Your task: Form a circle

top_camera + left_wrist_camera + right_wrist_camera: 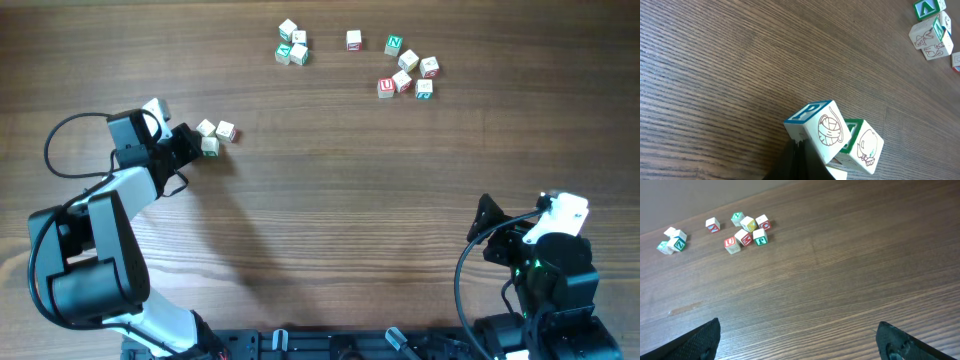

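The circle [214, 135] is a tight clump of three small pale wooden letter cubes at the left of the table. In the left wrist view a cube with a blue P [816, 124] leans against a green-printed cube [864, 145], and a third cube [840, 171] peeks out beneath them. My left gripper [190, 142] is shut with nothing held, and its dark fingertips [799, 159] touch the blue P cube from the left. My right gripper [486, 230] stands wide open over bare wood at the near right, with its fingers [702, 339] far apart.
Loose letter cubes lie along the far edge: a small group [292, 45], a single cube [353, 39] and a larger group [408, 68], also seen in the right wrist view as cubes [746, 229]. A black cable [62, 140] loops left of the left arm.
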Robot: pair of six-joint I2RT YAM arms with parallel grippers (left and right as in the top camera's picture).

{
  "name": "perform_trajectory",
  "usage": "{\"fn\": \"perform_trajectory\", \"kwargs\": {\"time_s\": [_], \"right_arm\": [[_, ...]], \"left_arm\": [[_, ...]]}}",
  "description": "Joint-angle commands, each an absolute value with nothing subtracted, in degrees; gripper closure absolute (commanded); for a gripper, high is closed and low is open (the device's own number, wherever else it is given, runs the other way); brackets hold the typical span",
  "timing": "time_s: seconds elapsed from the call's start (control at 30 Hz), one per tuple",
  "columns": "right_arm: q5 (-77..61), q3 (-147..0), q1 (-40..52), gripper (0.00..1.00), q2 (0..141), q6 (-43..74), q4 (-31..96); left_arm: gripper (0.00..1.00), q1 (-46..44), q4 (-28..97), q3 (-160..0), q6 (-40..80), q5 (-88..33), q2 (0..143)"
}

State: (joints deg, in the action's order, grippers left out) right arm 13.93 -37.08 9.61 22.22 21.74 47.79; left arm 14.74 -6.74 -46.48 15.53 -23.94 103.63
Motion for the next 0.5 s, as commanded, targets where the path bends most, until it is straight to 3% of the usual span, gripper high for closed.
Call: {"fn": "perform_trajectory", "kwargs": {"time_s": [0.0, 0.47], "right_arm": [[13.61, -36.86, 9.67, 0.00, 22.39, 21.17, 47.68], [13.61, -36.86, 9.67, 0.00, 22.39, 21.17, 47.68]], "left_arm": [[0.96, 14.90, -7.03, -46.50, 15.40, -25.08, 104.09], [0.96, 14.90, -5.30, -46.50, 15.40, -26.13, 104.09]]}}
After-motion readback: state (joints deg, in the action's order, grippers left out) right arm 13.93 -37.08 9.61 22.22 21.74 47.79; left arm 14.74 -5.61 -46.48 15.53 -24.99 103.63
